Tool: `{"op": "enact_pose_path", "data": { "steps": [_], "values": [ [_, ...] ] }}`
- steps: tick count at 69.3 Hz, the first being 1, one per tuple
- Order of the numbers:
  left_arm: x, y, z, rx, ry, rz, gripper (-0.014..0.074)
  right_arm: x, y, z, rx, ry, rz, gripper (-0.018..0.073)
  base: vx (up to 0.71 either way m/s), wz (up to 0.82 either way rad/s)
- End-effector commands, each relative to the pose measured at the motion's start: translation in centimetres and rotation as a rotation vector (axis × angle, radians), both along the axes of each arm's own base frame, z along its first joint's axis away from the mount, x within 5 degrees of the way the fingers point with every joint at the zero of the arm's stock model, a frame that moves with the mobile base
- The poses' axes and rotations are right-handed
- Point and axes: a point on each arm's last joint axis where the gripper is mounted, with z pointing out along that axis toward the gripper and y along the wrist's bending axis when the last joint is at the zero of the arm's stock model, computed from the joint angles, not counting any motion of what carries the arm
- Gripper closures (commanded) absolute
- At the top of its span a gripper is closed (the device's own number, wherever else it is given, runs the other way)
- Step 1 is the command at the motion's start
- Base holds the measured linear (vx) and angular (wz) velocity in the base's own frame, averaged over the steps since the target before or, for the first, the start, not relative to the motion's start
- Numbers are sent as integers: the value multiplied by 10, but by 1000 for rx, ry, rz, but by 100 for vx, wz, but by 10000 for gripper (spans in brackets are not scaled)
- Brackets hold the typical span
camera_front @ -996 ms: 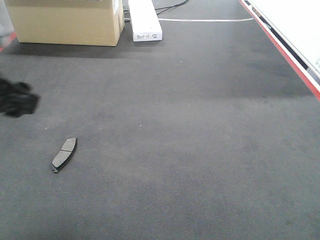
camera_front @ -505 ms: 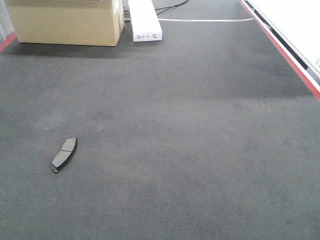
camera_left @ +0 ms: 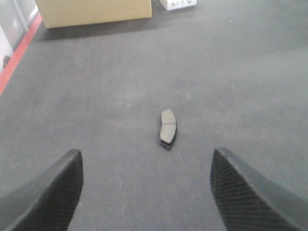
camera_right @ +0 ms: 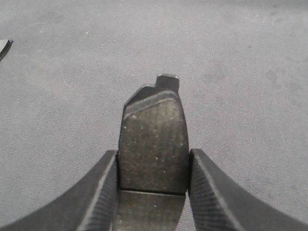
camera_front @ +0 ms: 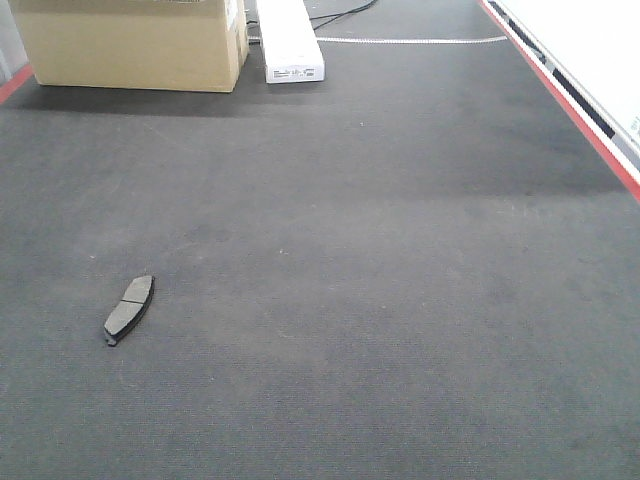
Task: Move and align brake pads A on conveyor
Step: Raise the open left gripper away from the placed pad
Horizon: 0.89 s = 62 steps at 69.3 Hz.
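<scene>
Grey held brake pad (camera_right: 153,134) clamped between right jaws over conveyor (camera_right: 250,72). Left jaws wide apart, empty, facing lying brake pad (camera_left: 168,126) on belt. Carrying step, probably; next: lower, lay parallel alongside.

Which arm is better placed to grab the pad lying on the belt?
Left. The left gripper is open and empty, the lying pad centred ahead of its fingers. The right gripper is shut on a second pad.

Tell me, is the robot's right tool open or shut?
Shut. The right tool clamps a brake pad between its fingers, touching both sides.
</scene>
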Motion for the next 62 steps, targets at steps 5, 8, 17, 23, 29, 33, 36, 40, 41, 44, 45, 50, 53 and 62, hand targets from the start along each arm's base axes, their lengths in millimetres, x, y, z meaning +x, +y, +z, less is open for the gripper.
{"op": "enact_pose_path", "data": {
  "steps": [5,8,17,23,29,33,36,40,41,44,45,50,53,62],
  "values": [
    [3,-1,14,-14,-110,0,80,3,0,14,23,-105,-6,571,0,0],
    [3,-1,14,-14,-109,0,80,3,0,14,23,-105,-6,571,0,0],
    [3,-1,14,-13,-106,0,80,3,0,14,23,-105,-6,571,0,0],
    [3,-1,14,-13,-103,0,80,3,0,14,23,-105,-6,571,0,0],
    [3,-1,14,-13,-103,0,80,3,0,14,23,-105,-6,571,0,0],
    [3,-1,14,-13,-103,0,80,3,0,14,23,-105,-6,571,0,0],
    [3,-1,14,-13,-103,0,80,3,0,14,23,-105,-6,571,0,0],
    [3,-1,14,-13,-103,0,80,3,0,14,23,-105,-6,571,0,0],
    [3,-1,14,-13,-103,0,80,3,0,14,23,-105,-6,571,0,0],
    [3,-1,14,-13,-103,0,80,3,0,14,23,-105,-6,571,0,0],
    [3,-1,14,-13,-103,0,80,4,0,14,24,-107,-6,571,0,0],
    [3,-1,14,-13,-103,0,80,4,0,15,28,-121,-6,571,0,0],
    [3,-1,14,-13,-103,0,80,4,0,16,28,-122,-6,571,0,0],
    [3,-1,14,-13,-103,0,80,4,0,15,27,-118,-6,571,0,0]
  ]
}}
